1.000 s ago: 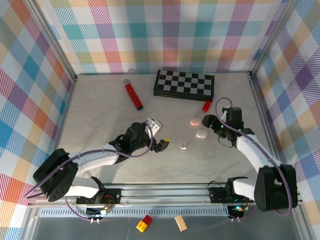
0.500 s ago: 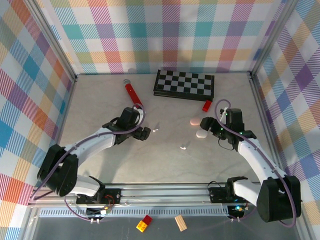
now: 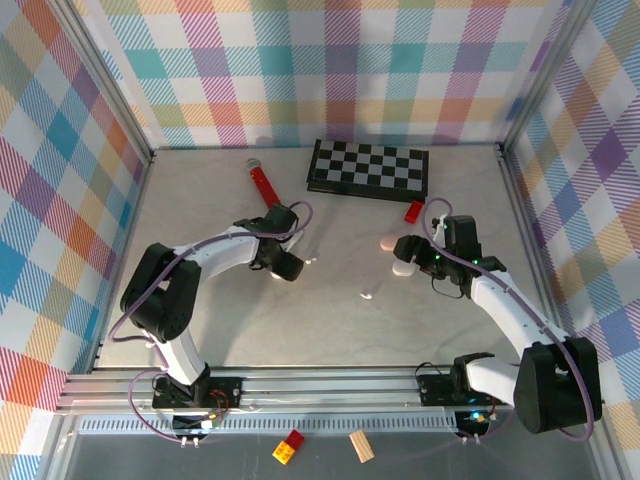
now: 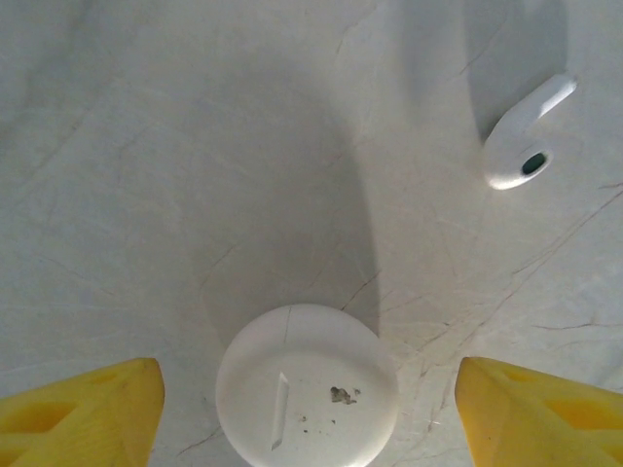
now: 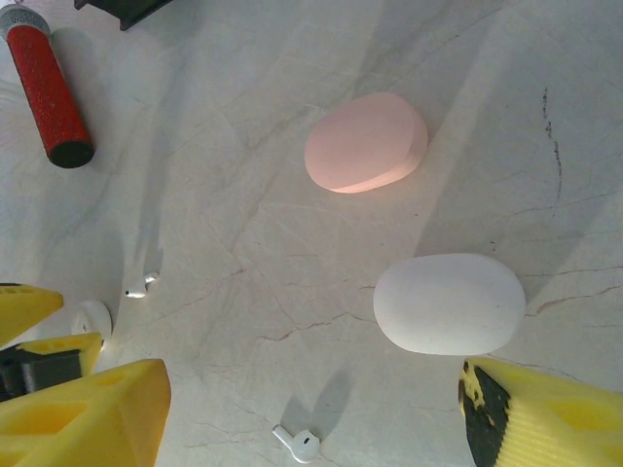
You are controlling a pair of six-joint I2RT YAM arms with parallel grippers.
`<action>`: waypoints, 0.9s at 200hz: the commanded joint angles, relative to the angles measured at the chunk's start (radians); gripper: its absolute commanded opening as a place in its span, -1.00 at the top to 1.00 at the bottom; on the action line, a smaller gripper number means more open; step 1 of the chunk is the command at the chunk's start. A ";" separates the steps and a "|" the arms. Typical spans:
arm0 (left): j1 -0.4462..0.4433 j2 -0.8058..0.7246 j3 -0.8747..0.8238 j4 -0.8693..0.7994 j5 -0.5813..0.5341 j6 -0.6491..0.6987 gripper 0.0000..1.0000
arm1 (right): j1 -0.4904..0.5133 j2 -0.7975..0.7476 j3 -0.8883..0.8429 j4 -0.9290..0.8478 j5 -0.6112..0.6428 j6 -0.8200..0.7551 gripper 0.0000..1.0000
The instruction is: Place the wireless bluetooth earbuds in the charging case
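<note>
One white earbud (image 4: 526, 136) lies ahead and to the right of my left gripper (image 4: 310, 413), which is open. Its yellow fingers stand either side of a small round white disc (image 4: 308, 389) without touching it. From above, that earbud (image 3: 311, 260) sits just right of the left gripper (image 3: 287, 264). A second white earbud (image 5: 297, 443) lies to the left of my open right gripper (image 5: 311, 428). The white oval case (image 5: 450, 303) and the pink oval case (image 5: 367, 143), both closed, lie just beyond. From above, the right gripper (image 3: 405, 255) hangs over the white case (image 3: 402, 268).
A folded chessboard (image 3: 368, 167) lies at the back, with a small red block (image 3: 413, 211) in front of it. A red microphone (image 3: 265, 185) lies back left of the left gripper. Metal frame posts and checked walls bound the table.
My left arm has swung left and back, bringing its gripper beside the earbud near the microphone, and its jaws have narrowed. The right gripper has shifted a little left over the white case.
</note>
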 commanded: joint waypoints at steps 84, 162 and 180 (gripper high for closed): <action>0.005 0.060 0.012 -0.047 -0.018 0.027 -0.29 | 0.005 0.011 0.039 0.016 -0.018 -0.032 -0.55; 0.005 0.077 0.006 -0.038 -0.004 0.028 -0.07 | 0.006 -0.012 0.037 0.000 -0.017 -0.027 -0.55; 0.005 0.069 0.001 -0.033 0.000 0.026 0.02 | 0.005 -0.015 0.039 0.000 -0.019 -0.025 -0.55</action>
